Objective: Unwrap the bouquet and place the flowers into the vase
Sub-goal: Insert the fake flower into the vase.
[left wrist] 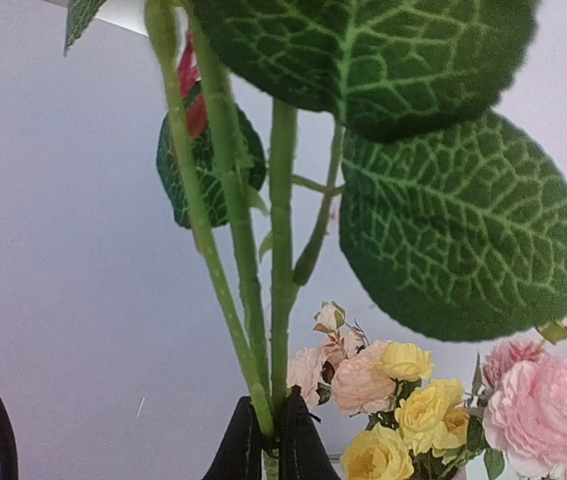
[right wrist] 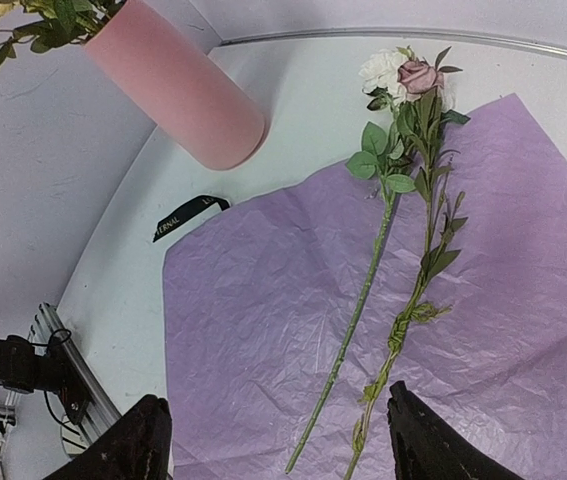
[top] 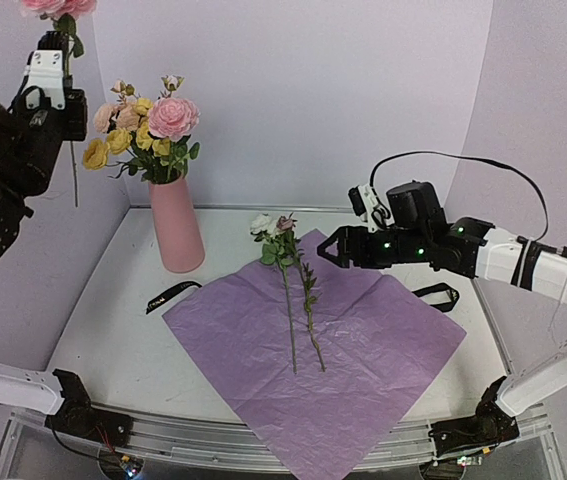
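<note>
So the left gripper (left wrist: 271, 442) is pinched tight on a leafy green stem (left wrist: 281, 250) with a pink bloom (top: 58, 8) on top, held way up high, left of the vase (top: 176, 230). The vase stands just off the purple paper sheet (top: 383, 340) (it's stuffed with pink and yellow blooms (top: 148, 125)). The right gripper (right wrist: 278, 440) hangs over the paper, jaws wide apart, nothing in them. Two flowers (top: 298, 290) lie there side by side. A black ribbon (top: 171, 296) lies beside the sheet.
</note>
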Robot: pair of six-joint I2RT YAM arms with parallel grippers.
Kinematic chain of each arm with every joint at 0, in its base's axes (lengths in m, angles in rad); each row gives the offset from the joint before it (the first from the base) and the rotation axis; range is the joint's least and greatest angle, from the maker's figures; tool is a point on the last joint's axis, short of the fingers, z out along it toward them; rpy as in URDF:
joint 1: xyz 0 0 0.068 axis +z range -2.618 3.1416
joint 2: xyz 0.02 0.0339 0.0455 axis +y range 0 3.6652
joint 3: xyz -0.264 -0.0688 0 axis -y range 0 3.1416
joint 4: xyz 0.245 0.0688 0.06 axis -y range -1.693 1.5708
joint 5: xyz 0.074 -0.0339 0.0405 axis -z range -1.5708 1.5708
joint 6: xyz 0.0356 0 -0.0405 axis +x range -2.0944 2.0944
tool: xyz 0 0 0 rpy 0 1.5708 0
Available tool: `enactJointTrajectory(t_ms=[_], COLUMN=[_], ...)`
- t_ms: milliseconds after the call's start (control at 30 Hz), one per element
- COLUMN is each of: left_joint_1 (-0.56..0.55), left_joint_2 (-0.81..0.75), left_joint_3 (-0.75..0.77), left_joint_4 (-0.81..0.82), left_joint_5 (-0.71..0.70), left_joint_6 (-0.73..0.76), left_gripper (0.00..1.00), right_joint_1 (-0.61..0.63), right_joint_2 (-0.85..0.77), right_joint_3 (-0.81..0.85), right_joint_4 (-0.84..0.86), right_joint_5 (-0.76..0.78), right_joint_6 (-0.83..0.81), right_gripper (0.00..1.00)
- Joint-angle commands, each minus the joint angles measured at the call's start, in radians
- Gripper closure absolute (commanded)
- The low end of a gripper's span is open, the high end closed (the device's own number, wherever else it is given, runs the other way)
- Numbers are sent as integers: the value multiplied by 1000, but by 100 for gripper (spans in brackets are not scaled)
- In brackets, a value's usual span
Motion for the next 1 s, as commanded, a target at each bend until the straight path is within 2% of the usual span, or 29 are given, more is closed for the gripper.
enactJointTrajectory(t_ms=[0, 33, 100, 200, 333, 567, 767, 967], left_joint_1=[108, 113, 132, 231, 430, 627, 810, 858], left_joint_2=[108, 121, 116, 112, 183, 230, 244, 283], left_joint_3=[184, 193, 156, 143, 245, 269, 235, 238], left_joint_4=[-276, -301, -248, -230, -379, -381, -283, -149], left_joint_5=[113, 93, 77, 130, 335, 543, 786, 871], left_joint_6=[-220, -229, -235, -308, -516, -659, -892, -1035], left_gripper=[100, 100, 100, 100, 100, 100, 100, 100], right_joint_1=[-8, -10, -13, -17, -20, -29, -32, -37], right_joint_2=[17, 14, 7, 8, 6, 4, 14, 32], right_joint_3=[58, 58, 54, 54, 64, 66, 71, 92], right_joint_4=[6, 6, 6, 4, -1, -4, -4, -5], right_joint_5=[-29, -27, -25, -34, -45, -41, -49, -58], right_joint_6=[-21, -23, -25, -23, -23, -27, -25, -35], right_gripper=[25, 25, 25, 25, 25, 25, 25, 25])
